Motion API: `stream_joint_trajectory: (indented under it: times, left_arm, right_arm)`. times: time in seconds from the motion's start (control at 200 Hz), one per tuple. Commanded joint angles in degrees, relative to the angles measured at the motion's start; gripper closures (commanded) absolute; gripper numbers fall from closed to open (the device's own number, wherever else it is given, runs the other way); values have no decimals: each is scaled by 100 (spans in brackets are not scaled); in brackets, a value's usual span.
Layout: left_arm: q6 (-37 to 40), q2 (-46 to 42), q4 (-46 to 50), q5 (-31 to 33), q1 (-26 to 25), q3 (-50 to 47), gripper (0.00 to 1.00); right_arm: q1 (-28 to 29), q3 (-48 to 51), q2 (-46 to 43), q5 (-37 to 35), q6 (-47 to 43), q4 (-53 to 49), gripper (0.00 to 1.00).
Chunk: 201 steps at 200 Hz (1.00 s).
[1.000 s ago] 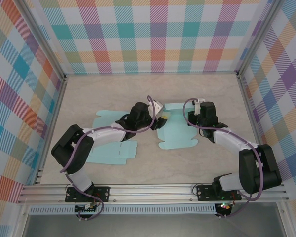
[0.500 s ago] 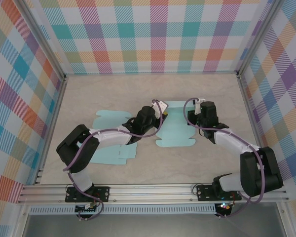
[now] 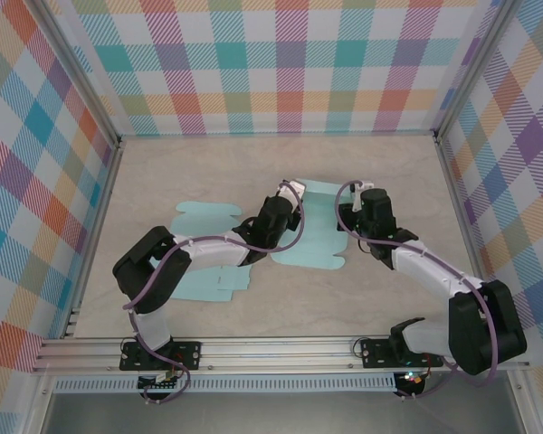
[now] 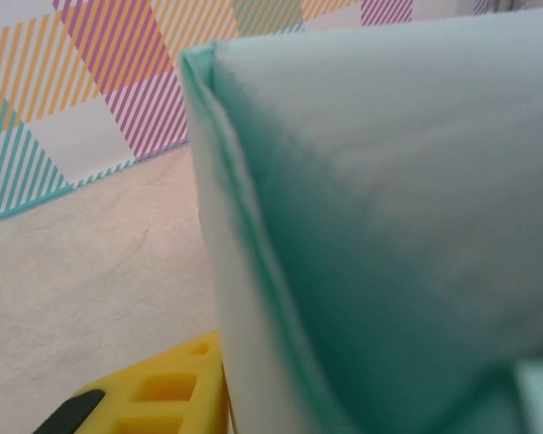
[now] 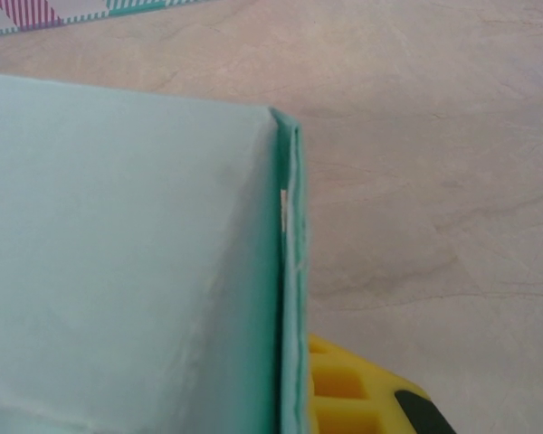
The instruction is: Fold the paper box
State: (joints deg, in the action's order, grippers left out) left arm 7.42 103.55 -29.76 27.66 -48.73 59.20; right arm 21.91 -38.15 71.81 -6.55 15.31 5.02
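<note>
My left pincer (image 3: 292,194) is at the paper box's (image 3: 315,240) 11 o'clock corner and my right pincer (image 3: 347,221) is at its 3, box mid table (image 3: 208,172). Wrist cams add a folded edge w/ one yellow finger (image 4: 158,398) beside it, same on the right (image 5: 353,398), so can't tell if either is clamped. Top cam: both my arms bent inward, elbows out.

Free: we count bare pale wooden table (image 3: 199,167) along the far side and at the right edge. Blocked: teal paper box (image 3: 315,240) mid-table, between white left arm (image 3: 204,249) and white right arm (image 3: 425,267); flat teal paper sheet (image 3: 204,282) lying left. Plaid walls (image 3: 290,72) close three sides.
</note>
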Motion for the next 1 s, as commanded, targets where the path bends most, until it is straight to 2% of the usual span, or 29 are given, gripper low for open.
stream_joint_trajectory:
  times: [0.0, 0.19, 0.37, 0.48, 0.715, 0.83, 1.0]
  left_arm:
    - [-372, 13, -136, 642, 26, 166, 75]
    - [-439, -232, -217, 423, 22, 8, 71]
    - [-430, -608, -247, -59, 24, -284, 65]
    - [-448, -871, -224, -36, 20, -490, 65]
    - [-404, -1109, -87, 19, 21, -595, 75]
    - [-397, -1045, -97, 133, 17, -550, 87]
    - [-321, -813, -411, 819, 12, -434, 88]
  right_arm:
    - [188, -47, -142, -178, 317, -455, 100]
    - [208, -130, -41, -367, 470, -597, 100]
    - [208, -299, 240, -573, 539, -754, 100]
    - [208, -402, 375, -637, 561, -792, 100]
    - [208, -502, 483, -576, 583, -753, 100]
    - [208, -527, 475, -524, 615, -791, 100]
    - [240, -514, 405, -414, 976, -909, 100]
